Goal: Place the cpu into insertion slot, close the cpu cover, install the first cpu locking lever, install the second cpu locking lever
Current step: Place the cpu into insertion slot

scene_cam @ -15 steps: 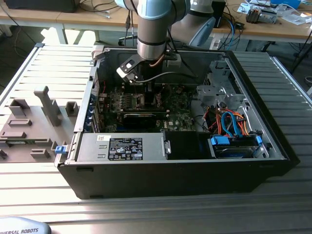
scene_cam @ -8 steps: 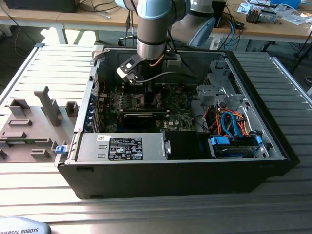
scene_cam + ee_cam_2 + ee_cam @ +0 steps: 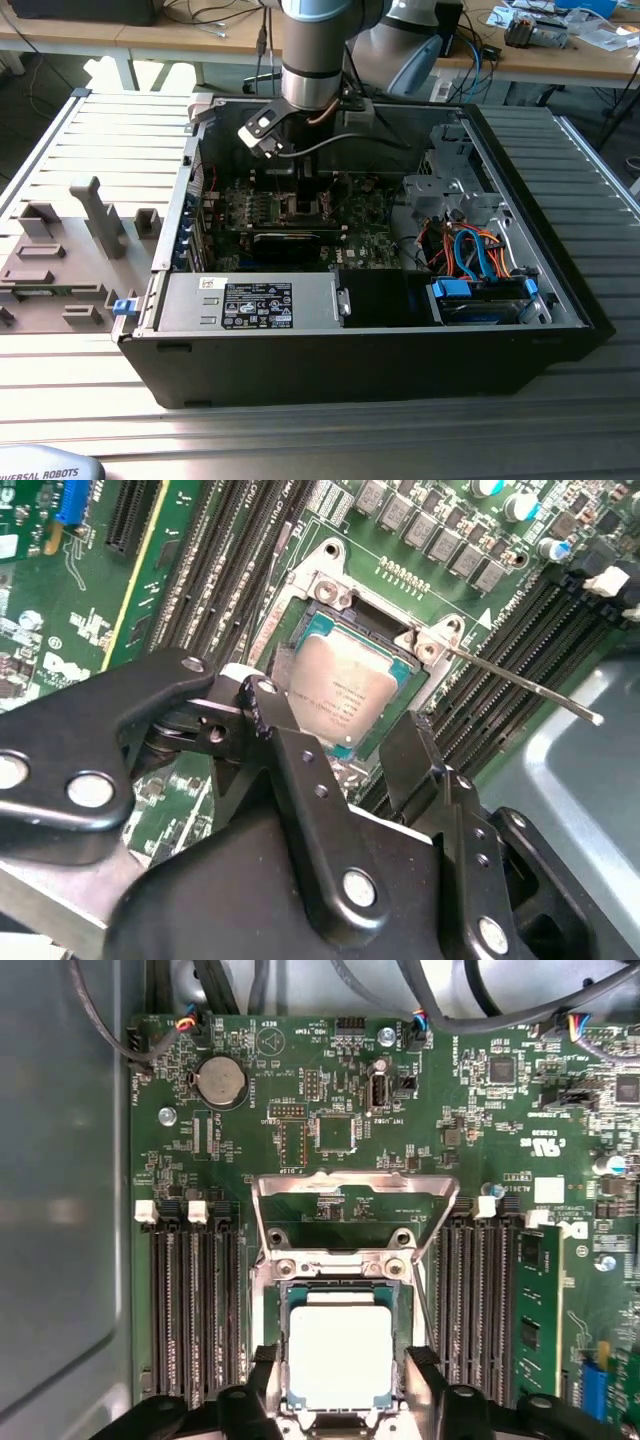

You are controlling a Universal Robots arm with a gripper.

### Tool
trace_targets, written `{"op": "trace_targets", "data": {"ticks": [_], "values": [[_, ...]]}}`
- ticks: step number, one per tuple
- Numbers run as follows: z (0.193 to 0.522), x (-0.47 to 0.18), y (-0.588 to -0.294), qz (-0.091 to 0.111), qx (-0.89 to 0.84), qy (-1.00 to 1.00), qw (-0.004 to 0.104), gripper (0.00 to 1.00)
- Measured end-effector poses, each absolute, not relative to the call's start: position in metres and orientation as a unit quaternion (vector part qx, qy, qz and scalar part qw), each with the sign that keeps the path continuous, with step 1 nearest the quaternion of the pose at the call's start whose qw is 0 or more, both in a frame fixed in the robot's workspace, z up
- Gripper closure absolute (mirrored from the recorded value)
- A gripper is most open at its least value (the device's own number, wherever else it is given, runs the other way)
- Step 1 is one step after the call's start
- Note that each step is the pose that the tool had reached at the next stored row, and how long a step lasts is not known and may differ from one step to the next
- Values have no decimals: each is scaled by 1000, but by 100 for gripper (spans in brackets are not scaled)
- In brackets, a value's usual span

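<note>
End effector (image 3: pixel 340 1388) straddles the cpu (image 3: pixel 338 1352) in the insertion slot (image 3: pixel 337 1263).

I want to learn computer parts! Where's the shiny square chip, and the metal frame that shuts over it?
cpu (image 3: pixel 338 1360): first wrist view, middle of its grey metal face.
cpu cover (image 3: pixel 355 1178): first wrist view, frame bar farthest from the hinge.
</note>
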State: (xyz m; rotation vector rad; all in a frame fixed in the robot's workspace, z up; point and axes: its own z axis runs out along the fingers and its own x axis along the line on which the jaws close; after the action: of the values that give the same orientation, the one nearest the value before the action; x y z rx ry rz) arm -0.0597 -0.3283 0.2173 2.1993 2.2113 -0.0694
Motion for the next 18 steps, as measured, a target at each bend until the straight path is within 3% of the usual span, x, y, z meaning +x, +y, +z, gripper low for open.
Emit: {"op": "trace_targets", "data": {"ticks": [3,6,8,10,18], "values": [[219,-59,-328,-22,705,709,11,59],[219,-56,-328,-22,705,709,10,65],[220,-55,-328,-21,704,710,10,83],[228,-55,-328,-21,703,711,10,89],[247,-55,-328,-21,701,713,10,89]]}}
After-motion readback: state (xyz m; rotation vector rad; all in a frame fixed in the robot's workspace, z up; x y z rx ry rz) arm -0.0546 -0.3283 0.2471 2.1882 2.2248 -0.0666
